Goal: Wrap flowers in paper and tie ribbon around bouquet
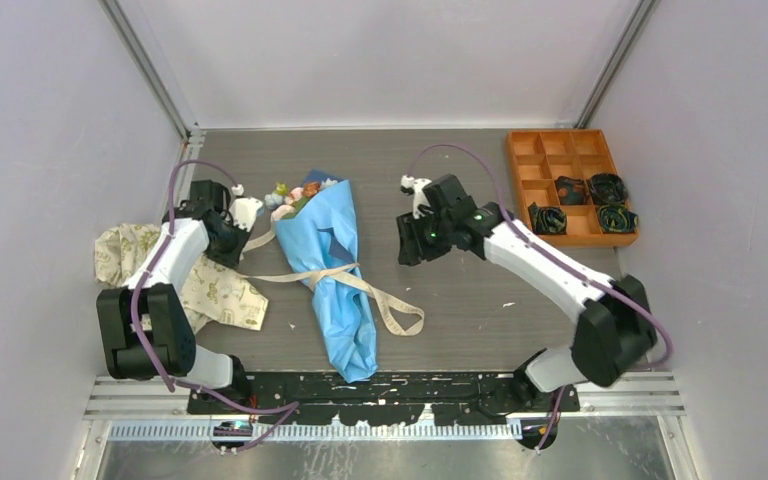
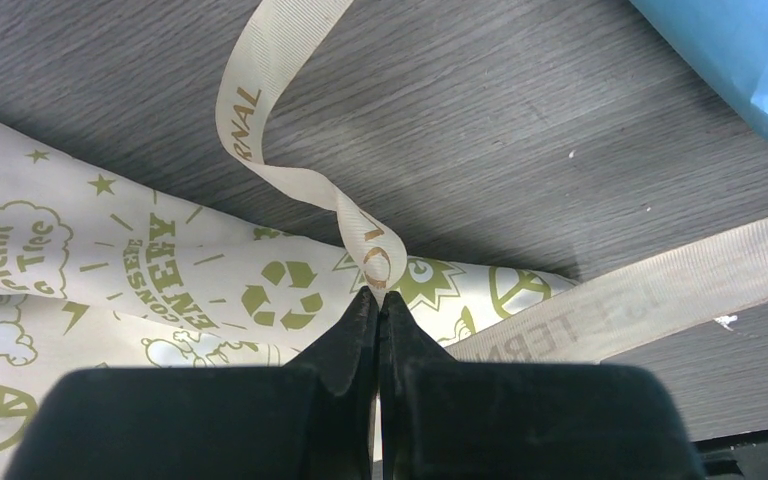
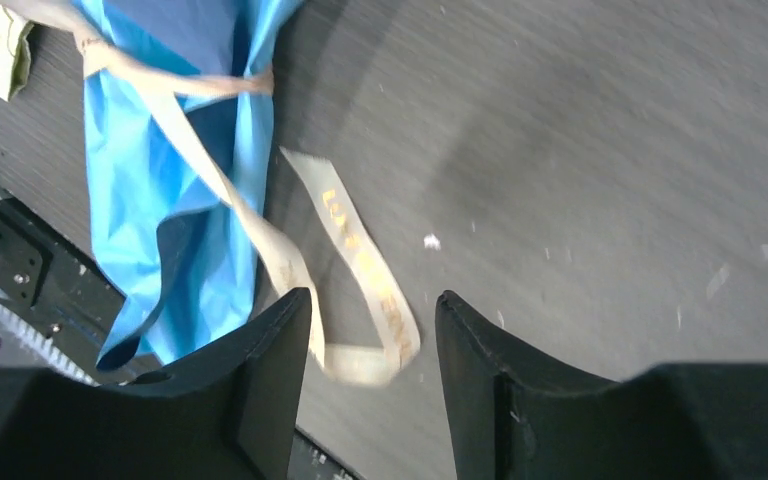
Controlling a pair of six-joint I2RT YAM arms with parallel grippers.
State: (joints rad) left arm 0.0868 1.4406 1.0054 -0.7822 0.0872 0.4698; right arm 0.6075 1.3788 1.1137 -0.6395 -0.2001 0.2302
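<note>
Grey wooden counter (image 1: 460,300) holds it all. In its middle lies the light blue paper cone bouquet (image 1: 335,260), beside a crumpled cream cloth with green print (image 1: 210,290). A long flat beige ribbon (image 1: 380,292) crosses the cone's middle. The left jaws are pinched shut on one ribbon end, above the cloth. The right jaws are open and hold nothing, right of the cone. To tie well, I think they should grab the loose looped end, then both pull gently apart so the paper does not unroll. I cannot tell if a knot is made. The little blooms (image 1: 295,197) look blurry, and the stalks hide inside.
</note>
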